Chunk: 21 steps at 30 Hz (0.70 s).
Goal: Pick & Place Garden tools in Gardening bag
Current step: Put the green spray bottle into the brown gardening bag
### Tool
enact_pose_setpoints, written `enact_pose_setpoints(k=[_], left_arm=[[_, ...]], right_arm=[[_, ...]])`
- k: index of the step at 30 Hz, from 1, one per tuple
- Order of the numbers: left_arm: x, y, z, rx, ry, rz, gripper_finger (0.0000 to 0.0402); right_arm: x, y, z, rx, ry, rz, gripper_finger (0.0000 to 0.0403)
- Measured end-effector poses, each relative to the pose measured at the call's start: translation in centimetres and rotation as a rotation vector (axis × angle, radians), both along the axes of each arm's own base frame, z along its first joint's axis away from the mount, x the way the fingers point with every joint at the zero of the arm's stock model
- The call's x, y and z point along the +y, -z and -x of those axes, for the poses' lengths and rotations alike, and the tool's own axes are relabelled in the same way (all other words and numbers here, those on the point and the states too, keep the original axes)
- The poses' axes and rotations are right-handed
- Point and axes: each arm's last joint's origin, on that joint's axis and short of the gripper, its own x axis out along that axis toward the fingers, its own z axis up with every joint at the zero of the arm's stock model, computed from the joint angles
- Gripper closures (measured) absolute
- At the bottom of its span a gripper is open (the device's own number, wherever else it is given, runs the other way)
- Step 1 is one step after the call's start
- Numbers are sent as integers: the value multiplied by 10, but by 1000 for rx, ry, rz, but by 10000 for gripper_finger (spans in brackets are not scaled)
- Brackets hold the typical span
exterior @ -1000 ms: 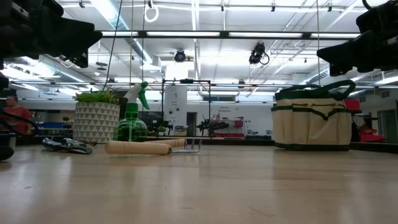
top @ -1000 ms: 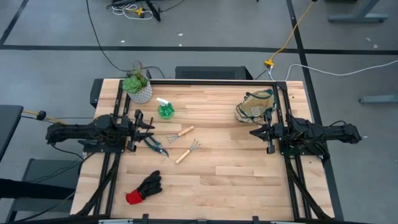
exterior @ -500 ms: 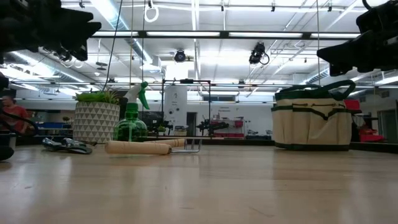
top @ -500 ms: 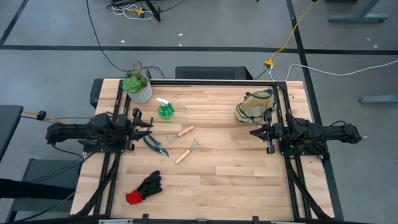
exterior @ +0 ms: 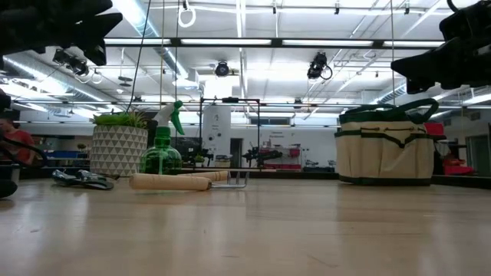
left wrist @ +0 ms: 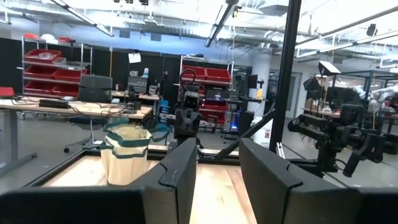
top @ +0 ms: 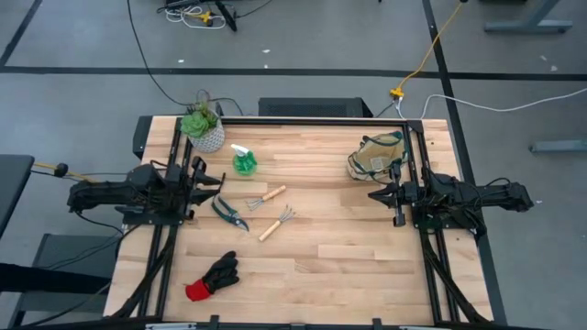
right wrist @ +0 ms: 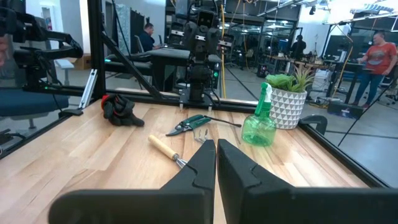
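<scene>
The garden tools lie on the wooden table. A green spray bottle (top: 243,162) stands upright. Pruning shears (top: 229,214), a wooden-handled fork (top: 266,197) and a rake (top: 276,223) lie flat near the middle. A black glove with a red cuff (top: 213,277) lies near the front left. The beige gardening bag (top: 376,156) stands upright at the far right. My left gripper (top: 216,179) hovers open at the left edge, above the shears' side, with nothing between its fingers (left wrist: 180,177). My right gripper (top: 371,195) hovers shut at the right edge, just in front of the bag.
A leafy plant in a white pot (top: 203,129) stands at the far left corner, behind the spray bottle. Black frame rails (top: 415,165) run along both side edges. The front right of the table (top: 358,266) is bare wood. A person (right wrist: 378,53) stands in the room beyond.
My left gripper has risen and drawn back a little toward the table's left edge, its fingers as far apart as before. The tools and the bag have stayed where they were.
</scene>
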Motion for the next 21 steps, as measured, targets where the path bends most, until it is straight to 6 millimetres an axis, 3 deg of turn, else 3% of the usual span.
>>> enact_pose_setpoints(k=[11,21], left_arm=[[2,-14,5,-26,-56,15,282],[2,-14,5,-26,-55,19,348]], right_arm=[[0,0,0,0,0,0,382],[0,0,0,0,0,0,382]])
